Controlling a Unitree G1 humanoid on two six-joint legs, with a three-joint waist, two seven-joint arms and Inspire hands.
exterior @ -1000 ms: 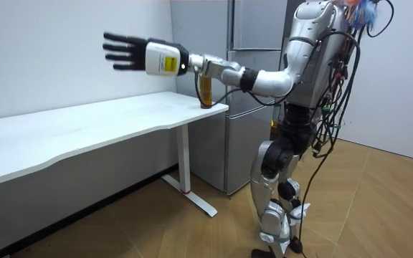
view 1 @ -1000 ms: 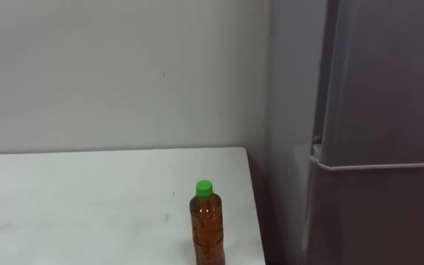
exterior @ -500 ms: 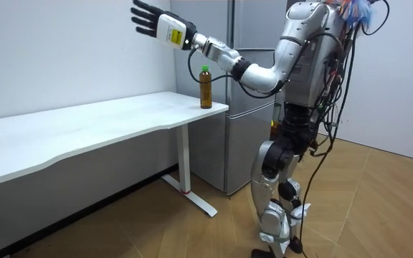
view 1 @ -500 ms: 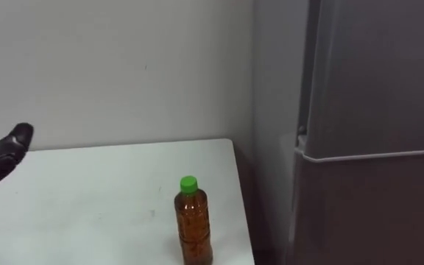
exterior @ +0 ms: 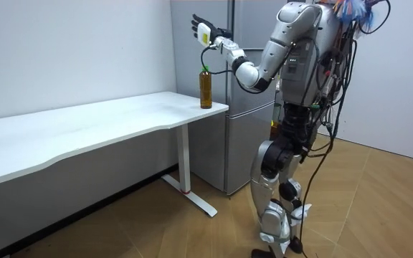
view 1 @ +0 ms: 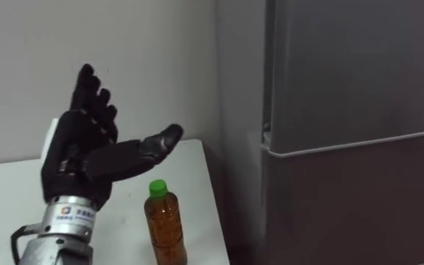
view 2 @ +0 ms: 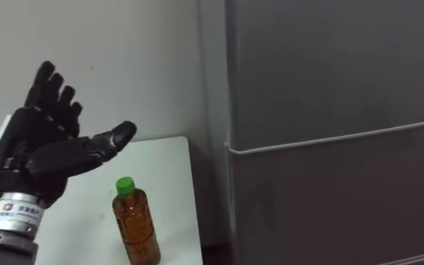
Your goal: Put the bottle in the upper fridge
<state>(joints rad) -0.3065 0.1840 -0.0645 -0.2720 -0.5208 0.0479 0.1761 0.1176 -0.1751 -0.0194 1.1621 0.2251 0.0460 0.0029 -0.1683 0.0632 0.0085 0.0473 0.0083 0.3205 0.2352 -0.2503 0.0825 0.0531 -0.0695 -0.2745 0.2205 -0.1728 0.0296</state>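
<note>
Left hand (view 1: 87, 151) poised open above the upright bottle (view 1: 164, 224).
The bottle is stood at the surface's (view 1: 6, 193) right edge beside the fridge (view 1: 344, 110), below and just right of the spread, released fingers (view 1: 87, 82); its depth from them is hard to judge.

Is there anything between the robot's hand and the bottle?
No. In the left eye view the open left hand hangs above the bottle, with only bare air between them.

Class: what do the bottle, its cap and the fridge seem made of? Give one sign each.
Bottle: probably clear plastic; brown liquid shows through. Cap: opaque green, likely plastic. Fridge: grey, smooth, faintly sheened, probably painted metal.
</note>
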